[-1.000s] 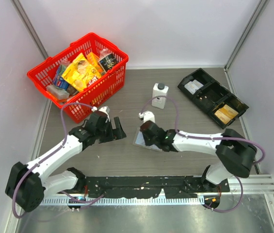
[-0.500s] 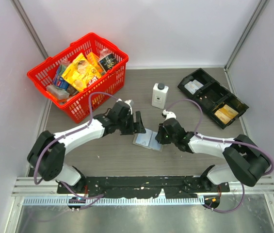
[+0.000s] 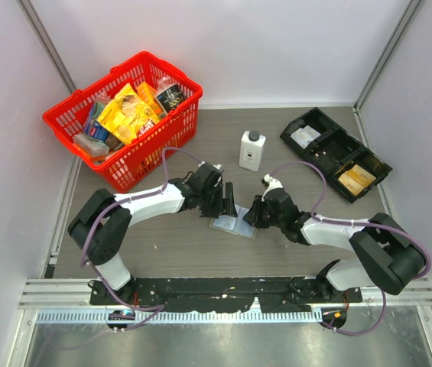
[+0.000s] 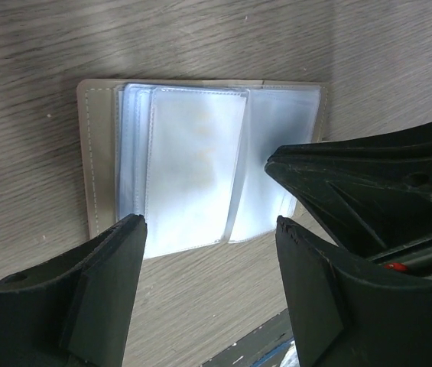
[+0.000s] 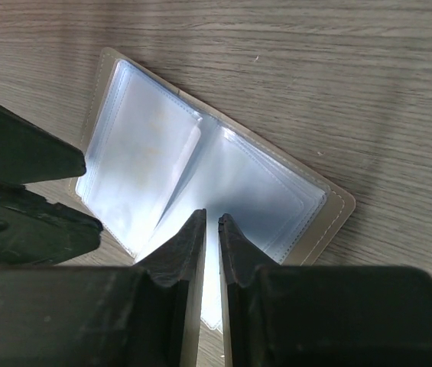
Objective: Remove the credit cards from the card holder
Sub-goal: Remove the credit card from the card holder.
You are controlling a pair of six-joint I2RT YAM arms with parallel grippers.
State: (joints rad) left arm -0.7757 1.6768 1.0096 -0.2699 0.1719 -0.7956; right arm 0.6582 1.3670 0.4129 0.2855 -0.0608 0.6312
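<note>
Desk (image 3: 216,122) of grey-brown wood grain, matte and finely streaked, walled by pale panels. At its far left stands a red basket (image 3: 154,149) of open plastic lattice, heaped with crinkly yellow and orange packets (image 3: 128,113). Two jointed arms in white shells with black joints and looping purple cables reach in from the near edge: the left arm (image 3: 151,205) and the right arm (image 3: 330,227) meet at mid-desk. At far right lies a long black tray (image 3: 330,154), angled, split into square compartments. Between basket and tray stands a white bottle (image 3: 251,151), flat-sided and upright with a dark cap. The card holder (image 3: 231,224) lies open and flat at mid-desk between the two claws, a thin taupe rectangle with rounded corners and a stitched border (image 4: 97,153). The left claw (image 4: 208,229) stands wide, its blunt black fingers on either side of the holder's near edge with nothing gripped between them. The right claw (image 5: 209,229) is narrow, only a slim bright slit between its fingers, which point down at the holder's centre fold; whether it pinches a leaf cannot be told. Inside the holder are glossy clear plastic pockets (image 4: 196,168), pale blue-white, one leaf tilted up from the fold; cards inside them cannot be made out.
</note>
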